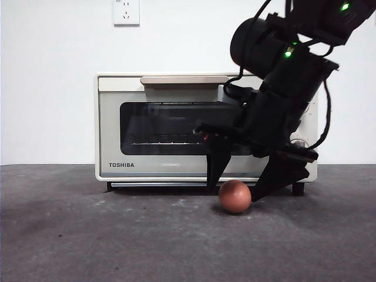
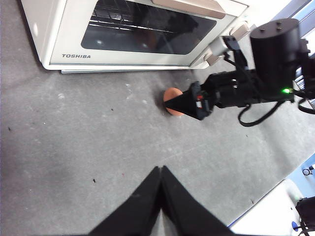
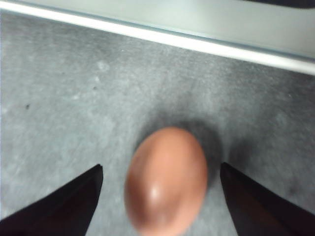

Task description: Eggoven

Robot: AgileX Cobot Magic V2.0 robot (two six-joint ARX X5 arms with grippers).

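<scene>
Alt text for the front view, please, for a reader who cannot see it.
The right gripper reaches down with its jaws open on either side of a reddish-brown egg lying on the grey table. Behind stands a cream TOSHIBA toaster oven, door closed.

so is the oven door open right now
No, the toaster oven door sits flush and shut, with the egg on the table in front of it.

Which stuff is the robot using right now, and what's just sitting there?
Using:
- egg, lying on the table
- right gripper, open, a jaw on each side of the egg

Just there:
- TOSHIBA toaster oven, door shut
- wall socket
- left gripper, shut, waiting
</scene>
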